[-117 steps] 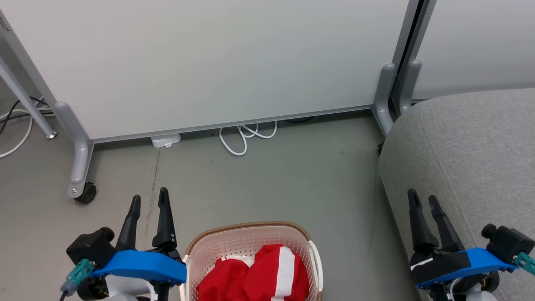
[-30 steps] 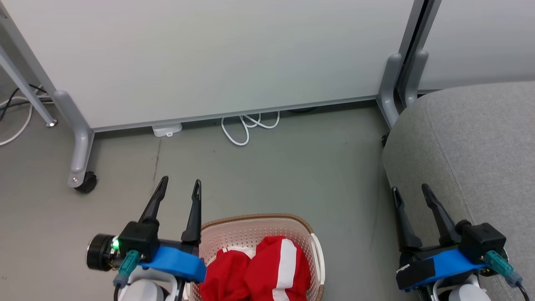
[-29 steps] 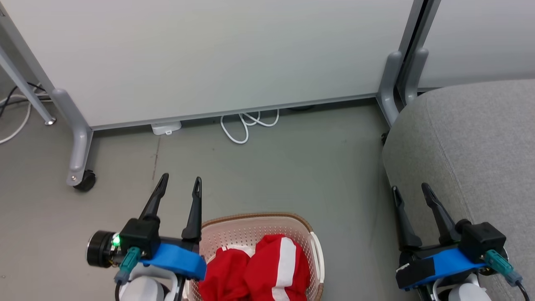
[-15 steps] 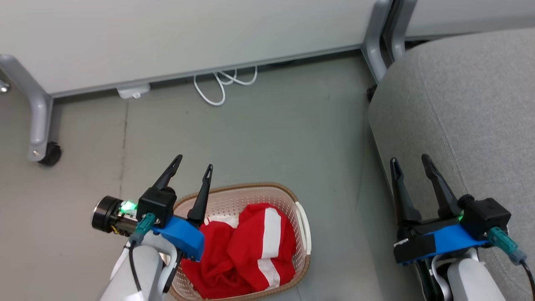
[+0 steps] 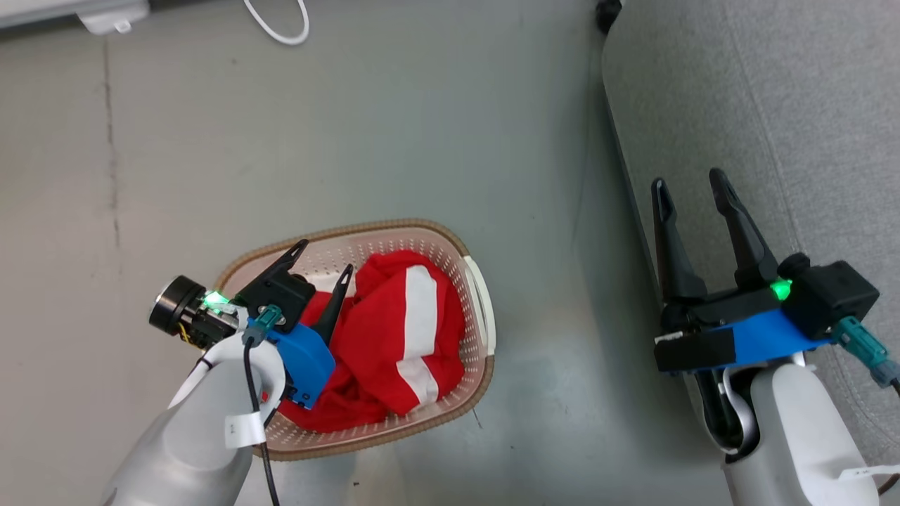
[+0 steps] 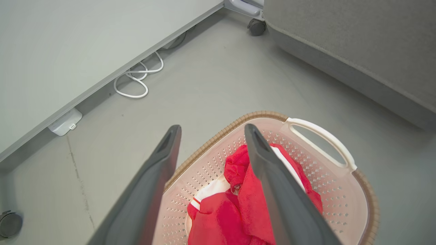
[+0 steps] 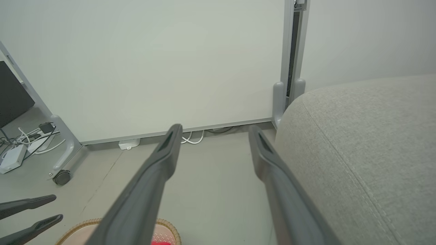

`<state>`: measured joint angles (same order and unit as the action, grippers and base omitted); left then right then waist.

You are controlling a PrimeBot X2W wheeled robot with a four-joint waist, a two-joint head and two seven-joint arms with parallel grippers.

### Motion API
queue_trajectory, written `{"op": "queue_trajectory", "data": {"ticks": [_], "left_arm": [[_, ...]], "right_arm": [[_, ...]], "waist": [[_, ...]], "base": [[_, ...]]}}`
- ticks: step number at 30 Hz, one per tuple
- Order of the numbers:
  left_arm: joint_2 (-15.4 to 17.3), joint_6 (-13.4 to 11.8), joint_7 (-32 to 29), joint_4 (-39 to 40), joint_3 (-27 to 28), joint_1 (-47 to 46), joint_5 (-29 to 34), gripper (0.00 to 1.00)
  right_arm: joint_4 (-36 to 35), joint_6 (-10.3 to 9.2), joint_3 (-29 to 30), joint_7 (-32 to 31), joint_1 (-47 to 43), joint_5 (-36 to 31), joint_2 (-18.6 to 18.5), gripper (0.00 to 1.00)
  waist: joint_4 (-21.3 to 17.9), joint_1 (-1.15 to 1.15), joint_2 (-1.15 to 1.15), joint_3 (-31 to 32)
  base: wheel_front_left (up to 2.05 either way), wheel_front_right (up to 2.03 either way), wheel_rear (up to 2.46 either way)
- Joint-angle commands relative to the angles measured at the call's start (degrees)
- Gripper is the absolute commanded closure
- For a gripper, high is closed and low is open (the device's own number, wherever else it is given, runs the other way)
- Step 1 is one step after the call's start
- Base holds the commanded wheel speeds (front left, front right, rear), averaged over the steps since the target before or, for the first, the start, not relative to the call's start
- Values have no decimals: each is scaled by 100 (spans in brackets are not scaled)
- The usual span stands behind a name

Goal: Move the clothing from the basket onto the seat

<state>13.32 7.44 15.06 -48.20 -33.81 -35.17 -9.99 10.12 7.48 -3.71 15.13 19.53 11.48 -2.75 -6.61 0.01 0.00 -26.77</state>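
Observation:
The cream perforated basket (image 5: 397, 228) with a brown woven rim stands on the grey floor, and the clothing (image 5: 394, 337) lies heaped inside it. One garment is red with broad white stripes (image 5: 420, 309); another red one (image 5: 337, 414) lies beside it. My left gripper (image 5: 325, 255) hangs open over the basket's left part, above the clothing and holding nothing. The left wrist view looks between my left gripper (image 6: 212, 127) fingers down at the basket (image 6: 265, 114) and the clothing (image 6: 238, 204). My right gripper (image 5: 688, 179) stands open and empty at the edge of the light grey seat (image 5: 773, 105).
A white cable loop (image 5: 278, 24) and a small white box (image 5: 112, 14) lie on the floor at the foot of a pale panel wall (image 7: 153, 68). The panel's wheeled foot (image 7: 62, 177) and more cables (image 7: 20, 143) are to the left. A caster (image 6: 255, 26) sits under the seat's corner.
The head camera has tilted down, so the whole picture has shifted. My left gripper has moved from beside the basket to over it, above the clothing. Both grippers have stayed open.

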Motion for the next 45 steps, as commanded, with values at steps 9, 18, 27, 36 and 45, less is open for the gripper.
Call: {"op": "queue_trajectory", "data": {"ticks": [9, 18, 27, 36, 45], "left_arm": [[79, 2, -20, -1413, -1013, -881, -112, 0], [63, 2, -207, -2216, -1565, -1407, -243, 0], [143, -3, -864, -2494, -1897, -1849, -145, 0], [161, -167, -1541, -2550, -2020, -2108, -117, 0], [190, -88, -2026, -2566, -2280, -2291, -54, 100]], "right_arm": [[-149, 3, -70, 4, 518, -88, -23, 0], [-265, 3, -60, 4, 749, -142, -23, 0], [-363, 3, -44, 4, 933, -186, -23, 0], [-473, 3, 1, 5, 1030, -165, -22, 0], [-577, 3, 44, 4, 1108, -159, -23, 0]], "waist": [[-215, -1, 0, -1013], [-235, -1, 0, -1473], [-238, -1, 0, -1907], [-318, -1, 0, -2301], [-346, -1, 0, -2574]], "base": [[0, 0, 0], [0, 0, 0], [0, 0, 0], [0, 0, 0], [0, 0, 0]]}}
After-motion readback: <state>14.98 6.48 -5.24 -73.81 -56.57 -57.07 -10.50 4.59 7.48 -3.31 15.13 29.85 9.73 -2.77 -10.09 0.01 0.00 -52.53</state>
